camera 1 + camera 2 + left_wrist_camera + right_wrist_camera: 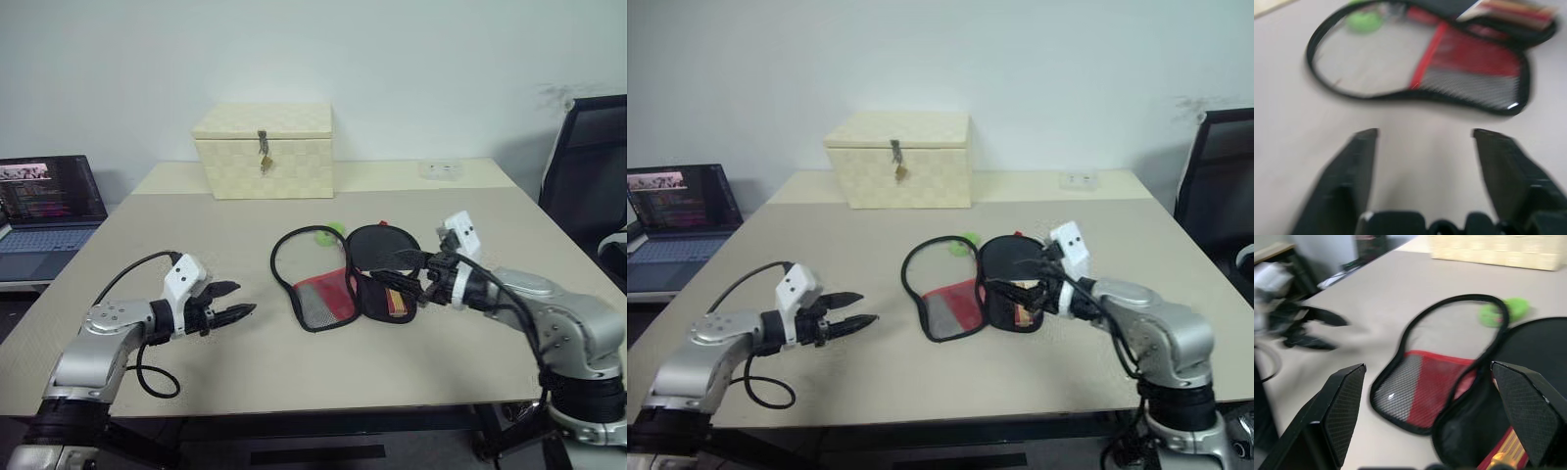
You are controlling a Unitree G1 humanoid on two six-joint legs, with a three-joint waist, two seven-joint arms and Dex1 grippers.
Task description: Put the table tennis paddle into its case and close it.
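Mid-surface, the table tennis paddle [382,257] is being seen half-tucked in the floppy case [328,279], best pinched at its zip edge, with both grippers' fingers [235,313] spread, empty.

Both arms are built of rounded silver-grey metal shells with black joints between the segments. The left arm [93,345] has small dark screw heads on its forearm shell, and a black cable loops from above the wrist down under the forearm. The right arm [558,318] carries a black cable along its top to the wrist. Each wrist bears a white rectangular camera block with small dark dots. The left gripper [235,302] and right gripper [1435,404] have two black tapering fingers [1344,406] with a fine cross-hatched texture on the inner pads.
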